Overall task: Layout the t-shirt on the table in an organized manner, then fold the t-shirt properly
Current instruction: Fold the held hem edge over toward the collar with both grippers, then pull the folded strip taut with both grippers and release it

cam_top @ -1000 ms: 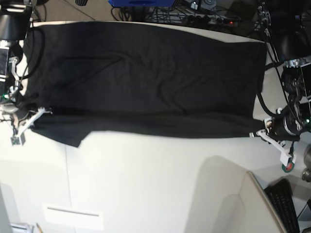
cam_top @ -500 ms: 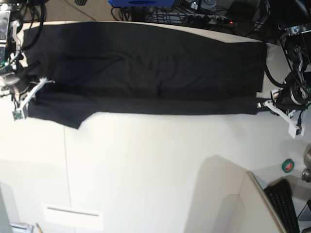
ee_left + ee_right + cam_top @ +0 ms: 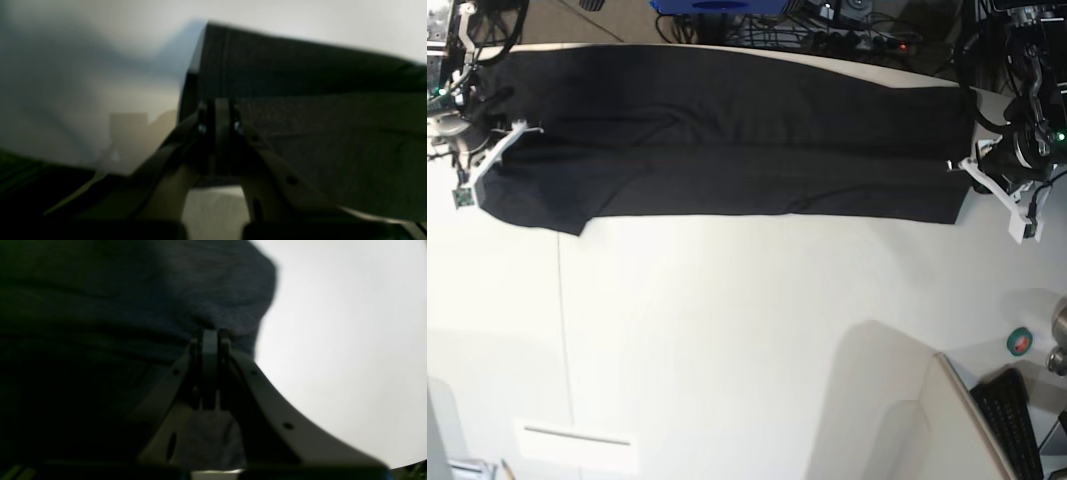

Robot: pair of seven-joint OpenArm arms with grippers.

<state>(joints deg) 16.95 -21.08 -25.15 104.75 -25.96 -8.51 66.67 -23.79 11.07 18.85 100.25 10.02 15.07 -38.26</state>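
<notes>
The black t-shirt is lying as a long folded band across the far part of the off-white counter, leaving the middle of the near half bare. The left gripper is pinching the shirt's edge at one end, and the right gripper is pinching the other end. The wrist views are showing what the base view cannot: jaws pressed together on soft, finely knitted cloth, with folded layers bunching at the right gripper's tips.
</notes>
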